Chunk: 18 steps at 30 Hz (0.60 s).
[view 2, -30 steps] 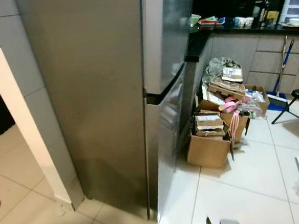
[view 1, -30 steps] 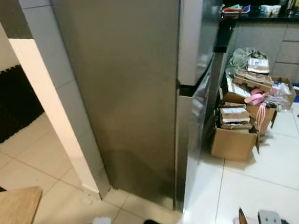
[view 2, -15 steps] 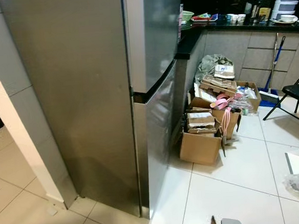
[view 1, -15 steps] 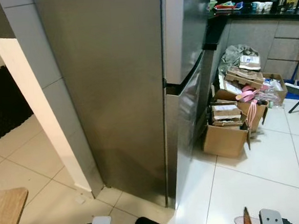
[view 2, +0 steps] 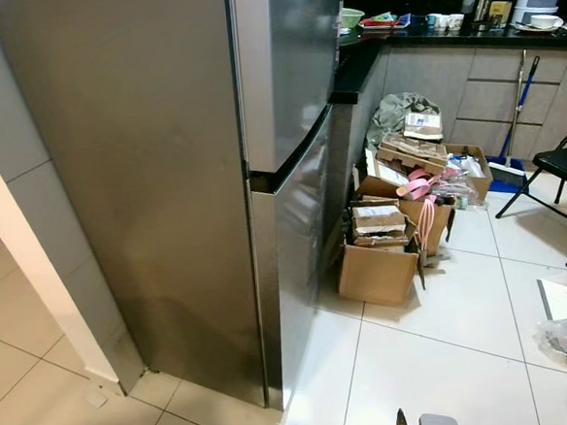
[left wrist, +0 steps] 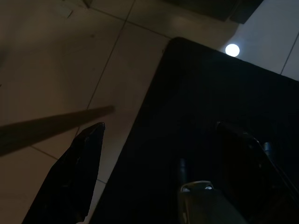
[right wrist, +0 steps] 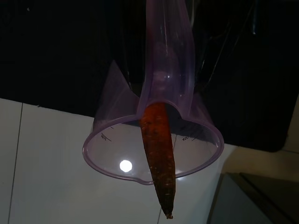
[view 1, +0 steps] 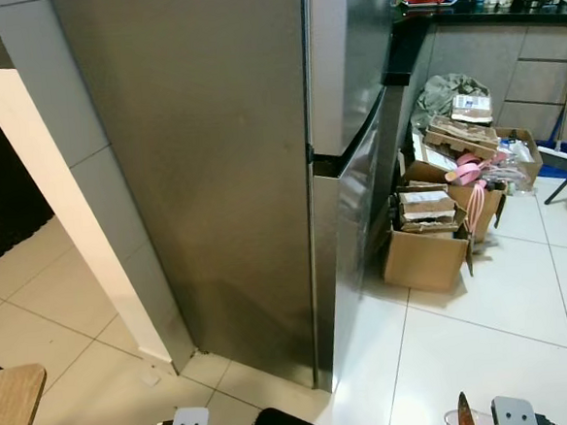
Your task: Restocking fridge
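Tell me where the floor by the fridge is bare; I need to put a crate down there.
The white tiles in front of the fridge, between its door and the cardboard boxes, are bare, widening toward the camera. Tiles left of the fridge, beside the tiled wall, are also bare. It is crowded behind the boxes near the folding chair.

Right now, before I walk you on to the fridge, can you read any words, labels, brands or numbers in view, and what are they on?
No text can be read.
Clear measuring jug with the carrot in it: printed scale marks inside the rim, too small and dark to read.
Cardboard boxes beside the fridge: printed packaging on top, too blurred.
Items on the dark counter: too small.
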Motion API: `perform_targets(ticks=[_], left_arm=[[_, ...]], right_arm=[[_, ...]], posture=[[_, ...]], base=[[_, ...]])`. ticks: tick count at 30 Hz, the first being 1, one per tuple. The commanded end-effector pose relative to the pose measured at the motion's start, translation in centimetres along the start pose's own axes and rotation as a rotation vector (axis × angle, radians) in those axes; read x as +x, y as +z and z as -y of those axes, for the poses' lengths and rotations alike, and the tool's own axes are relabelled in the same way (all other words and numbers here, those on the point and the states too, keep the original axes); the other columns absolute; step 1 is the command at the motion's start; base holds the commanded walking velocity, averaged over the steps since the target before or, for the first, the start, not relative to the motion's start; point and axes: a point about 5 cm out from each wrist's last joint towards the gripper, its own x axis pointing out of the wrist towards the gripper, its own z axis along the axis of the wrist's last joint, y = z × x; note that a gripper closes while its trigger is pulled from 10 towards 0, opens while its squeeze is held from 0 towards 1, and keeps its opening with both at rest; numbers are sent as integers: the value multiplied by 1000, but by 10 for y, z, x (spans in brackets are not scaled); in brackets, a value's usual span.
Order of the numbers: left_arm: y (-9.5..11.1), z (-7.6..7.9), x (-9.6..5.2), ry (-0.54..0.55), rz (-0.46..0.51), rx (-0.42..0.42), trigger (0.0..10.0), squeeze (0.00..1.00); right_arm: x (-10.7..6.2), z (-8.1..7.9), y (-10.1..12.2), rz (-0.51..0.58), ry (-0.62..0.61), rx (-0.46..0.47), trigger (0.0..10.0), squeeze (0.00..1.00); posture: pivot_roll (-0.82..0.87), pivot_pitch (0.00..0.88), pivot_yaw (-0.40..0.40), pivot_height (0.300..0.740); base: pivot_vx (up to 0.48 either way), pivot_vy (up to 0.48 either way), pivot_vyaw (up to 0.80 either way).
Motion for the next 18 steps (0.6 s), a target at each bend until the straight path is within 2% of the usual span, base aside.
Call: perform_targets(ticks=[1, 18], left_arm=[[-2, -5, -1, 7, -5, 3, 10000, 0], [-2, -6, -1, 3, -1, 2, 10000, 0]], right_arm=[[0, 0, -1, 0, -5, 5, 10000, 0], [-1, -1, -2, -1, -7, 10, 10000, 0]], posture=[[-6, 87, 10, 740], [-4, 89, 14, 740]], base=[[349, 0, 0], [365, 0, 0]])
